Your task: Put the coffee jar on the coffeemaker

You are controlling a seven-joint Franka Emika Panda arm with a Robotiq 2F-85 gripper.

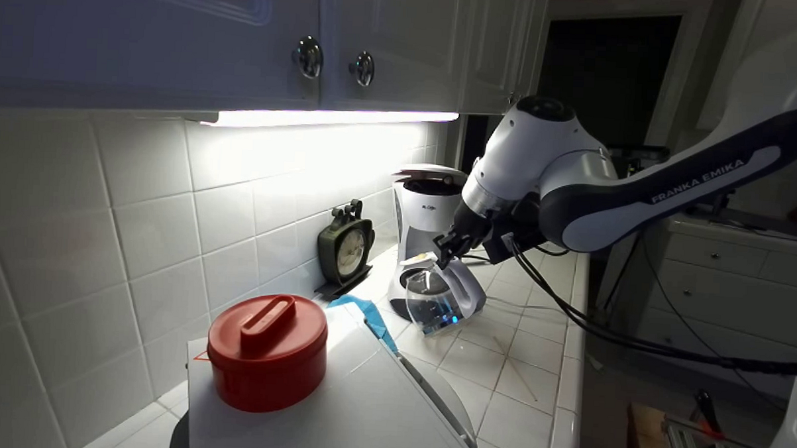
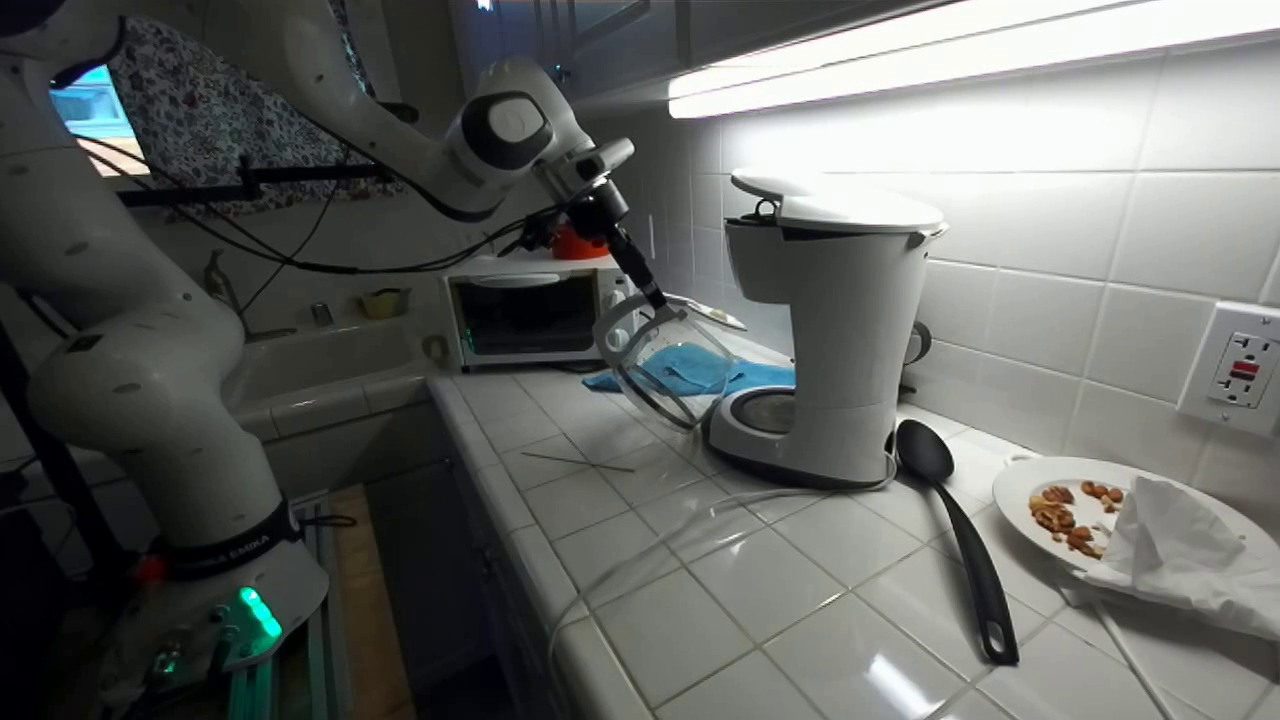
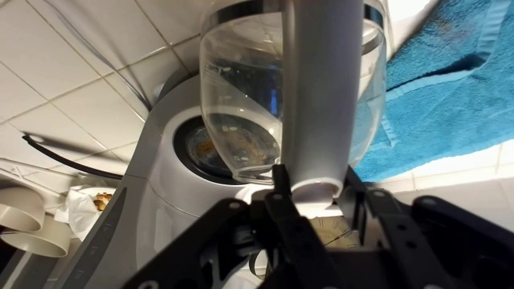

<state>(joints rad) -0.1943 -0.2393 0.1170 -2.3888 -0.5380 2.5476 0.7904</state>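
Observation:
The coffee jar, a clear glass carafe with a grey handle, shows in both exterior views (image 1: 429, 306) (image 2: 692, 362) and in the wrist view (image 3: 241, 88). My gripper (image 1: 447, 249) is shut on the upper end of its handle, with a finger on each side in the wrist view (image 3: 315, 180). The carafe is tilted and held beside the base of the coffeemaker (image 1: 431, 208). In an exterior view the white coffeemaker (image 2: 850, 340) stands with its lid partly raised. Its round dark warming plate (image 3: 200, 150) shows partly through the glass. Whether the carafe touches the base I cannot tell.
A white toaster oven (image 1: 366, 395) bears a red lidded pot (image 1: 268, 359). A dark clock-like object (image 1: 348, 249) stands by the wall. A blue towel (image 2: 690, 370) lies behind the carafe. A black spoon (image 2: 960, 540), a plate (image 2: 1015, 500) and a cord (image 2: 640, 555) lie on the counter.

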